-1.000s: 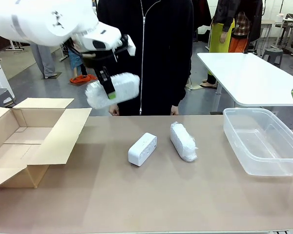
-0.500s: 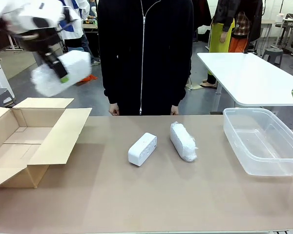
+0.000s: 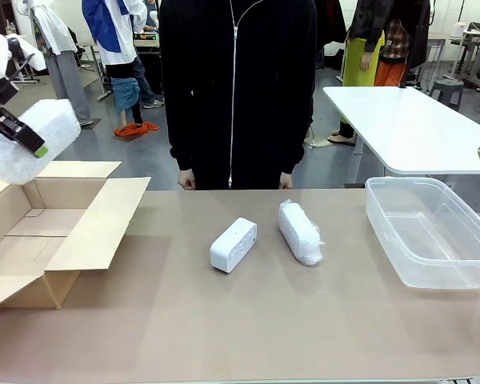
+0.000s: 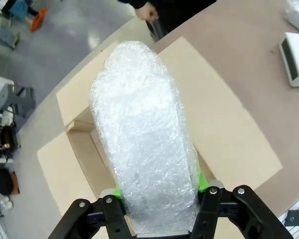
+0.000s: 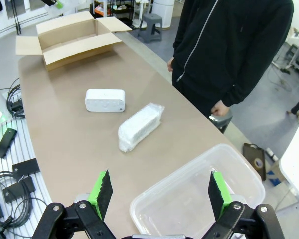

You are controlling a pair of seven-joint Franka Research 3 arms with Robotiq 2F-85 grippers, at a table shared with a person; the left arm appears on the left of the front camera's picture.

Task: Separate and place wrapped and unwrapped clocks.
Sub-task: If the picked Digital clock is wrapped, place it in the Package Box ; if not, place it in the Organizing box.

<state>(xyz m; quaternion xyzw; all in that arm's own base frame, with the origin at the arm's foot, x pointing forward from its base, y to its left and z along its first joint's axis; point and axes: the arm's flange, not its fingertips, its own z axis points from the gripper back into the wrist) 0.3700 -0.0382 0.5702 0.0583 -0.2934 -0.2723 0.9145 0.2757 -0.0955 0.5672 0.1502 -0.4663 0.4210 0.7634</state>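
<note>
An open cardboard box (image 3: 96, 224) sits at the left end of the brown table (image 3: 224, 328), a clear plastic tub (image 3: 406, 181) at its right. Someone in a black zipped jacket (image 3: 236, 88) stands across it.

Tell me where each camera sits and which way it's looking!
Front view: sits between the arms, looks across the table at the person; the left pincer shows, holding a wrapped clock.
Left wrist view: rides the left arm, looks down past that clock at the cardboard box; its own fingers show.
Right wrist view: rides the right arm, looks over the plastic tub; the open right pincer shows.
Shared: every view catches the bare clock.
</note>
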